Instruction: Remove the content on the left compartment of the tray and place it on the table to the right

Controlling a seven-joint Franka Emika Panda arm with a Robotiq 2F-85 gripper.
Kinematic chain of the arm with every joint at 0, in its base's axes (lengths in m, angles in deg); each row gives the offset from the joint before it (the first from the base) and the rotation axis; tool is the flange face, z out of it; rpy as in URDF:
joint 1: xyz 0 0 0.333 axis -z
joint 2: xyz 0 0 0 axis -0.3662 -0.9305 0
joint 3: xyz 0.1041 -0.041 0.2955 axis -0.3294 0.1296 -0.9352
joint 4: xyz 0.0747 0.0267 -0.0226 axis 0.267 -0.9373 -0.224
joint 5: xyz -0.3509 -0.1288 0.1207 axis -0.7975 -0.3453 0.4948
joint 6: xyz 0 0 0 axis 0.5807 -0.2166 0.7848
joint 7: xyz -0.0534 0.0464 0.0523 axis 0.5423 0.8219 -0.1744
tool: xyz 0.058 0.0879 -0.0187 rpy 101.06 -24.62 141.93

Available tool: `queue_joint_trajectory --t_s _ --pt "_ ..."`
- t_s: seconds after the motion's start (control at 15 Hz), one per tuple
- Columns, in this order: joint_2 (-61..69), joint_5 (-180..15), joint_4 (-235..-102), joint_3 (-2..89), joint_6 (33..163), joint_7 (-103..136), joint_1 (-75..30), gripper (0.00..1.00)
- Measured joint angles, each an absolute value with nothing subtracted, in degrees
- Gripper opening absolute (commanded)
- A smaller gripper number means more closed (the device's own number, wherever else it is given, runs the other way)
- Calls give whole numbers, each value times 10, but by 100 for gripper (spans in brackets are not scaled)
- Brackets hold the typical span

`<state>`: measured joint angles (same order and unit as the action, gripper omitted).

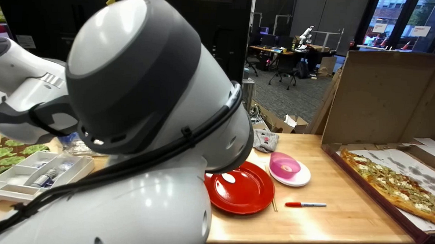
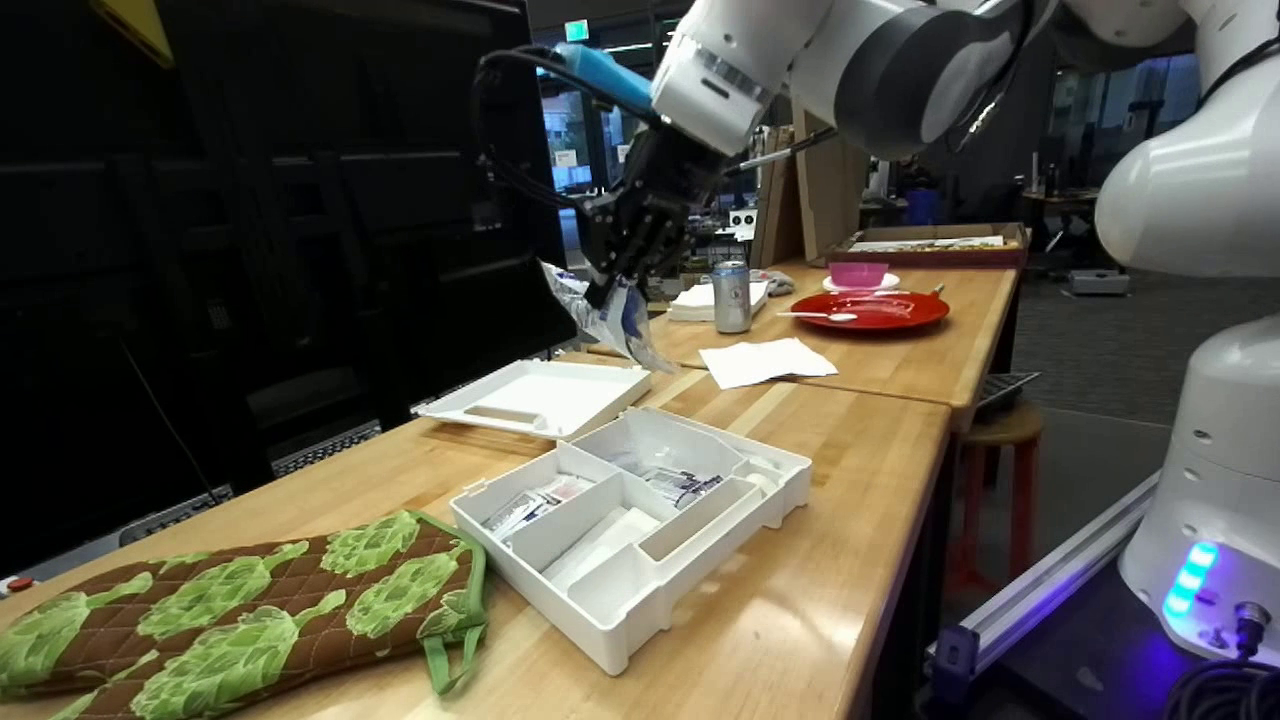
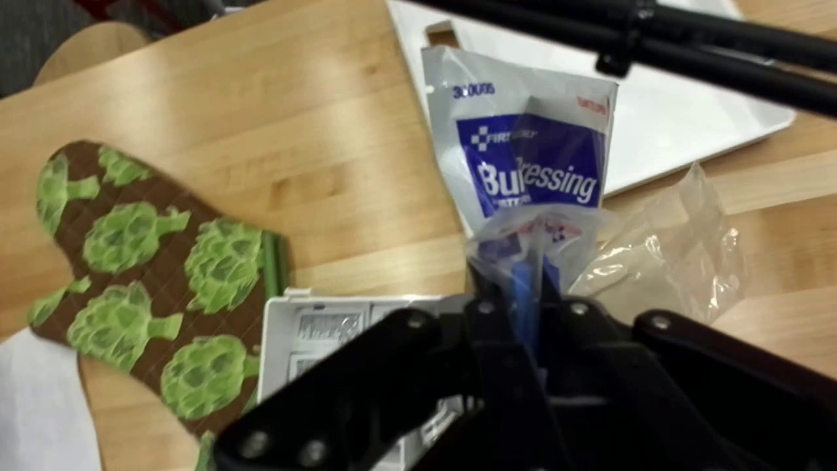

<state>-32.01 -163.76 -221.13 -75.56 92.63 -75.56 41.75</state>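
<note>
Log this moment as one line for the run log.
Jaws: gripping dressing packet | Position: above table, outside tray | Lid: off, on table | Placement: not yet done

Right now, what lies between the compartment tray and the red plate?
Between the tray and the red plate, white paper lies on the table, in an exterior view.

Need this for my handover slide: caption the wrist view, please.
Jaws gripping a dressing packet over the table, near the compartment tray and an artichoke-print oven mitt.
</note>
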Motion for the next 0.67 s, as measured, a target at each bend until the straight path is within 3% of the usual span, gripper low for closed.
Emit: queue_joint_trajectory --t_s 0.67 --pt "-310 -1695 -2148 -637 889 -708 425 3"
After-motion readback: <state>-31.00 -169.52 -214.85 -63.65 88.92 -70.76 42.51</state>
